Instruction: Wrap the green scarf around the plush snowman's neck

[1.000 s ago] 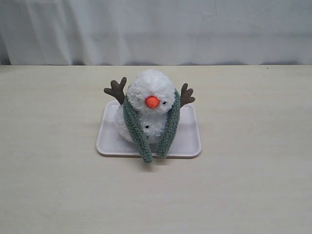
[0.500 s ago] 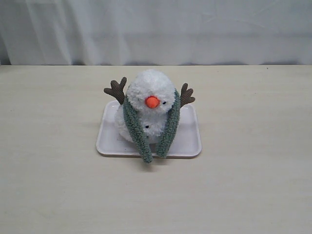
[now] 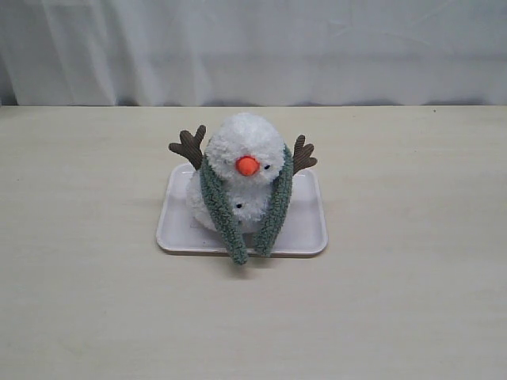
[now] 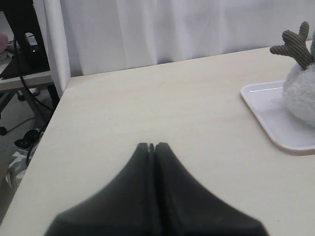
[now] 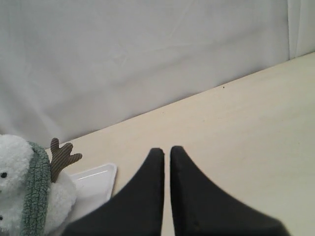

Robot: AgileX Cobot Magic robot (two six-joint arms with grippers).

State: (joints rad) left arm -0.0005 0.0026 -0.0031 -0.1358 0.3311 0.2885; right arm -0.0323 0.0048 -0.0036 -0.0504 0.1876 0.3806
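The plush snowman (image 3: 245,142) sits upright on a white tray (image 3: 305,233) in the middle of the table. The green scarf (image 3: 218,207) lies draped behind its neck, and both ends hang down the front past the tray's near rim, uncrossed. Neither gripper shows in the exterior view. My left gripper (image 4: 151,146) is shut and empty above bare table, well away from the snowman's body (image 4: 300,93) and the tray (image 4: 266,113). My right gripper (image 5: 167,150) is shut with only a thin slit between its fingers, holding nothing, apart from the snowman (image 5: 12,157) and the scarf (image 5: 37,196).
A white curtain (image 3: 253,47) hangs behind the table's far edge. The left wrist view shows the table's side edge (image 4: 49,128), with cables and a stand on the floor beyond it. Brown twig arms (image 3: 190,145) stick out on both sides of the head.
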